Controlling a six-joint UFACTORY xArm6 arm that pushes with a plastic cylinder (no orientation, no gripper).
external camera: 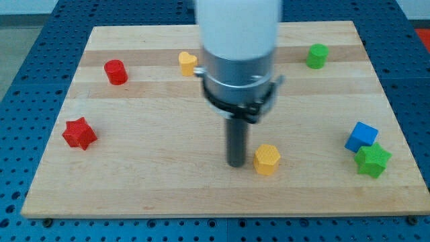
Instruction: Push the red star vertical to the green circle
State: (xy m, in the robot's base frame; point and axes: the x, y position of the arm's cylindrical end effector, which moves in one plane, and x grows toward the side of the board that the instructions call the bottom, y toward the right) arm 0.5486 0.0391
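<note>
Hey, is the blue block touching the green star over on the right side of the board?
Touching. The camera view shows the blue cube overlapping the green star's upper edge, with no strip of board visible between them.

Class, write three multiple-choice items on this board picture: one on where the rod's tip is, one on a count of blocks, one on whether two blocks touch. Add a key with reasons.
1. Where is my tip?
A. Just to the view's left of the yellow hexagon block
B. Against the red star
C. Beside the green circle

2. How many red blocks lie on the board?
A. One
B. Two
C. Three

3. How do the blue cube and the green star stand?
A. At opposite edges
B. One on top of the other
C. Side by side, touching or nearly so

Key: 1 A, the rod ends right beside that block. 2 B, the red star and the red cylinder. 3 C, they sit together at the view's right.
</note>
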